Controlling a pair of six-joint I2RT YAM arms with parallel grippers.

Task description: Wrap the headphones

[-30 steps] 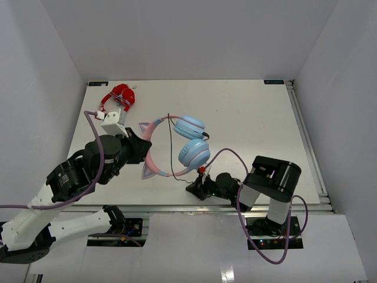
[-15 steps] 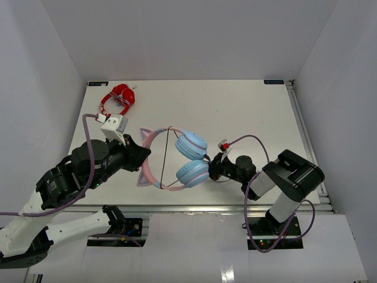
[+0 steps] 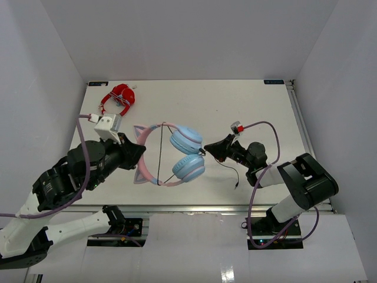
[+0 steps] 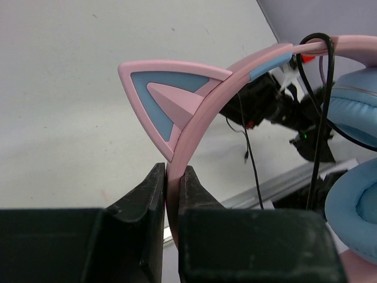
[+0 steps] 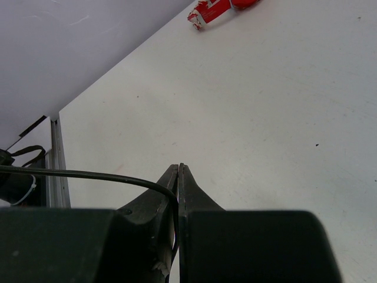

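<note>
Two grippers are sharing the job here. I am holding the headphones (image 3: 168,156) over the left-centre of the table (image 3: 265,106), with the left gripper (image 4: 172,177) pressed together on the pink headband (image 4: 200,118) just below a cat ear (image 4: 171,100). The right gripper (image 3: 207,150) is pinching the thin black cable (image 3: 159,154) just right of the blue ear cups (image 3: 187,167), its jaws all but touching around it. The cable's loose tail is dangling toward the near edge. One strand is already running straight across the open arc of the band, from far side to near side. The headphones are lying directly left of the right gripper, their long axis running far to near and the cups facing right toward it. I am judging that the next loop depends on carrying the cable leftward around that axis. The left arm is the nearer one but is serving as the anchor. The red pair (image 3: 118,97) is sitting well apart, at the far left corner.
</note>
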